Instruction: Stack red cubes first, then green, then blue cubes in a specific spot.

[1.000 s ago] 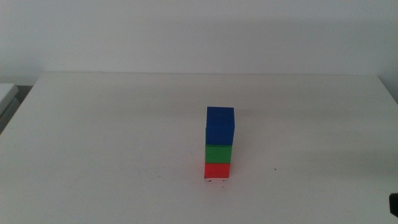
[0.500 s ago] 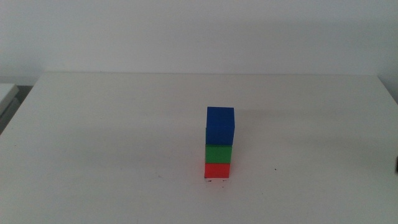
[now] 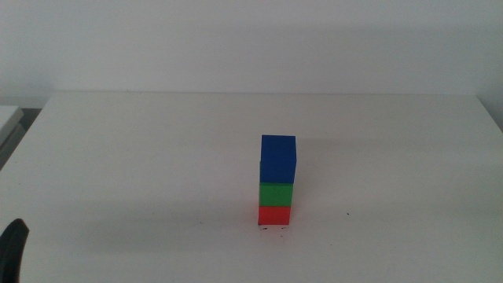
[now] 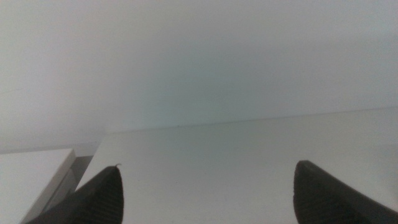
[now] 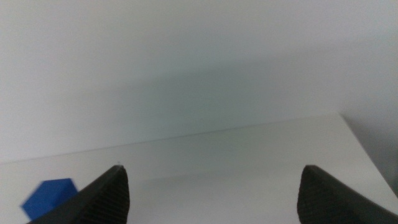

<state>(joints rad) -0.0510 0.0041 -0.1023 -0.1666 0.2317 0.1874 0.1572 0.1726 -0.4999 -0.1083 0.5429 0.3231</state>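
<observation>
In the middle view a stack stands on the white table (image 3: 157, 157): the red cube (image 3: 274, 214) at the bottom, the green cube (image 3: 276, 193) on it, the blue cube (image 3: 278, 159) on top. The left gripper (image 3: 12, 250) shows only as a dark tip at the bottom left edge, far from the stack. In the left wrist view its jaws stand wide apart with nothing between them (image 4: 208, 186). The right gripper (image 5: 211, 186) is out of the middle view; its jaws are wide apart and empty, and the blue cube (image 5: 50, 198) shows at the bottom left of the right wrist view.
A grey-white wall runs behind the table's far edge (image 3: 259, 93). A pale ledge (image 3: 8, 118) lies off the table's left side. Two small dark marks (image 3: 273, 229) sit on the table just in front of the stack.
The right gripper's dark tip at the bottom right edge has left the middle view. The left gripper's tip has come into view at the bottom left. The stack has not moved.
</observation>
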